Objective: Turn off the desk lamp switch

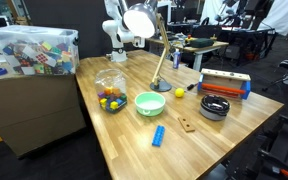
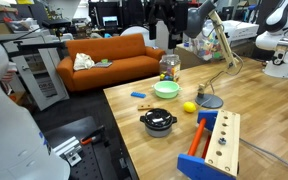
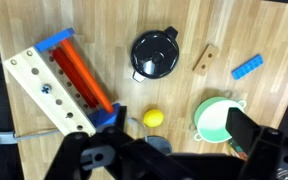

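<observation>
My fingers [image 3: 252,138] are dark shapes low in the wrist view, and they are open. That view looks down on the bench [image 3: 104,25]. It shows the pot [image 3: 154,53], the toy [image 3: 64,85], the lemon [image 3: 153,118], the bowl [image 3: 216,118], the wood block [image 3: 206,58] and the blue block [image 3: 248,67]. The lamp [image 1: 137,22] shows clearly only in both exterior views. Its base stands on the bench just beside the bowl and the lemon. Its thin arm leans up to the round head, high over the bench. Those views also show a jar [image 1: 111,92] near the bowl. A box [image 1: 34,110] beside the bench shows in an exterior view, and a sofa [image 2: 109,60] shows in an exterior view. The toy lies near a bench edge. The blue block has bare wood around it.
</observation>
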You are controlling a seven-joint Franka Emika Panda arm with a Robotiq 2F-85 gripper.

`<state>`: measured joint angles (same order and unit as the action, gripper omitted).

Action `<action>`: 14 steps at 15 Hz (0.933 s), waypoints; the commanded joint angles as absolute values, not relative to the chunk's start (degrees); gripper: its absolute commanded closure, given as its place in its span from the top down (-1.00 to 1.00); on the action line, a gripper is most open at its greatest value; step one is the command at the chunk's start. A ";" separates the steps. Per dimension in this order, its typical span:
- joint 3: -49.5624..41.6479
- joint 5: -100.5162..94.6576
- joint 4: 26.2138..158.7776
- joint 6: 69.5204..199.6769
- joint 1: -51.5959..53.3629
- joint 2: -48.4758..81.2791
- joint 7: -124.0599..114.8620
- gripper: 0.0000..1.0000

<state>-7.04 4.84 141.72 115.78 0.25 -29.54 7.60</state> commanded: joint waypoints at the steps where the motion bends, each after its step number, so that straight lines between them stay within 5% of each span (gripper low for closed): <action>1: -4.19 6.49 134.26 117.81 0.84 -19.03 3.65 1.00; 6: -1.30 4.38 123.61 118.41 1.03 -6.72 -0.15 1.00; 14: -1.22 5.14 124.00 119.24 0.98 -6.57 0.69 1.00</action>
<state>-1.75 5.08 124.13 119.43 1.54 -6.58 0.64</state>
